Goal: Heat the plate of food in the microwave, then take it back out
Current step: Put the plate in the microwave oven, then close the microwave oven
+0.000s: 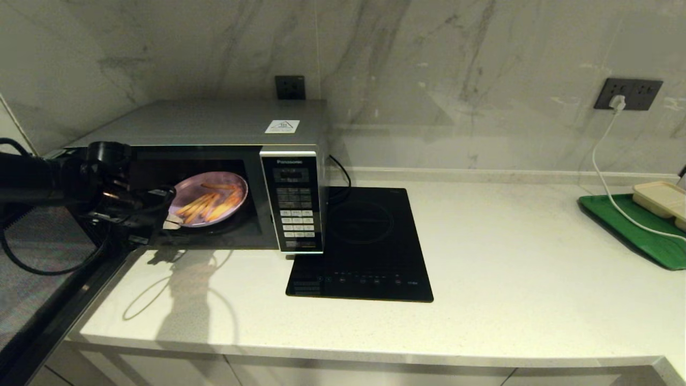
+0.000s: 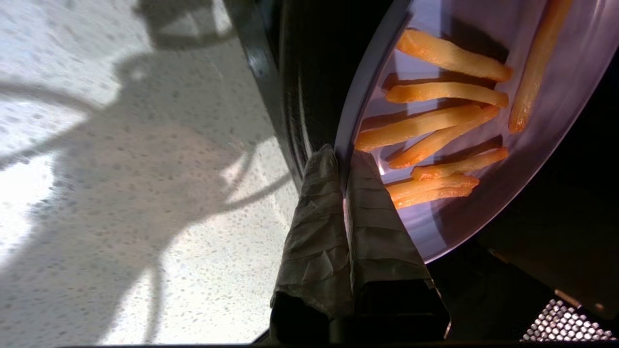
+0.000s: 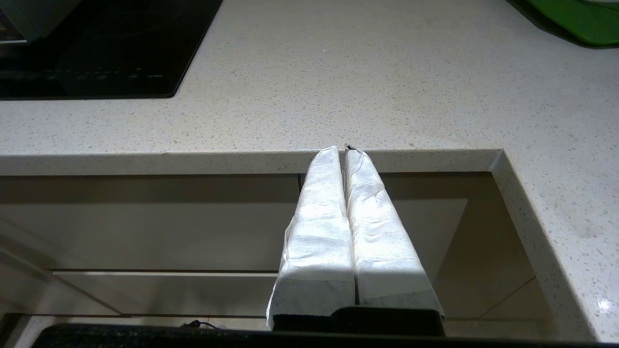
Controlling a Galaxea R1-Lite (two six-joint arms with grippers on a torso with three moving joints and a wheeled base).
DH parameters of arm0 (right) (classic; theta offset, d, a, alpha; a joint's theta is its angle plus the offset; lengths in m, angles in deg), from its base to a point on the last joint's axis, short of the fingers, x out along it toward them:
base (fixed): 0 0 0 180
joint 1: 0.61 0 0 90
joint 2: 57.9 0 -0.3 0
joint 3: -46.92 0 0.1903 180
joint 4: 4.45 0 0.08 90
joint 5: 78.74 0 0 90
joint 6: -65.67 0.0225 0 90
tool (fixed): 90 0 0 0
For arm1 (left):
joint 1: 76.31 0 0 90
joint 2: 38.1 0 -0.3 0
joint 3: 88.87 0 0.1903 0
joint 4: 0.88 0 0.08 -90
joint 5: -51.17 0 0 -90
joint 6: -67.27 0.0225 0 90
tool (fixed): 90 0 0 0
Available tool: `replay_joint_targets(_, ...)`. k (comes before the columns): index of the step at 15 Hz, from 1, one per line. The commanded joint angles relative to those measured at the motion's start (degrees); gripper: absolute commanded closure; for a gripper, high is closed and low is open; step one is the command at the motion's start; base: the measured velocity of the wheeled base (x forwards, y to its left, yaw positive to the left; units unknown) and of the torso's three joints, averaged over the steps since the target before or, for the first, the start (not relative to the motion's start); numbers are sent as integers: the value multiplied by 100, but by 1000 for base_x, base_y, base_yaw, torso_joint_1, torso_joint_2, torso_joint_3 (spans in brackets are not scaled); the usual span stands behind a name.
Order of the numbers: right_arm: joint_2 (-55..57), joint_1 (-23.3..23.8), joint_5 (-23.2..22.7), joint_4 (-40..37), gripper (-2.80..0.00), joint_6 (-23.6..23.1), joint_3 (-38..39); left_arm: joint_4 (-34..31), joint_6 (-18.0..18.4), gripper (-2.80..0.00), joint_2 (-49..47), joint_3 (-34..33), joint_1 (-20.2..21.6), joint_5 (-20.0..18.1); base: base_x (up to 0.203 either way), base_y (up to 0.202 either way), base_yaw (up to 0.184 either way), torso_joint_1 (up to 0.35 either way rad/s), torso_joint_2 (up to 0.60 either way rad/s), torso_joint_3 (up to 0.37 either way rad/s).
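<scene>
The silver microwave stands at the back left of the counter with its door swung open to the left. Inside its dark cavity the lilac plate of food is tilted, with orange-yellow fries on it. My left gripper reaches into the opening and is shut on the plate's near rim. In the left wrist view the taped fingers pinch the plate edge at the gripper's tips, beside the fries. My right gripper is shut and empty, parked below the counter's front edge.
A flat black induction hob lies right of the microwave. A green board with a beige tray sits at the far right, and a white cable runs to it from a wall socket. The open door juts out over the counter's left end.
</scene>
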Motion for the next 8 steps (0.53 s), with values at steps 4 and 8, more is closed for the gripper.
replay_joint_targets(4, 5, 0, 3, -5, 0, 3, 0, 225, -44, 0, -54, -36, 7, -14, 0, 0, 0, 0, 0, 0)
replay_joint_targets(8, 5, 0, 3, -5, 0, 3, 0, 245, -35, 0, -61, -45, 9, -49, 0, 0, 0, 0, 0, 0)
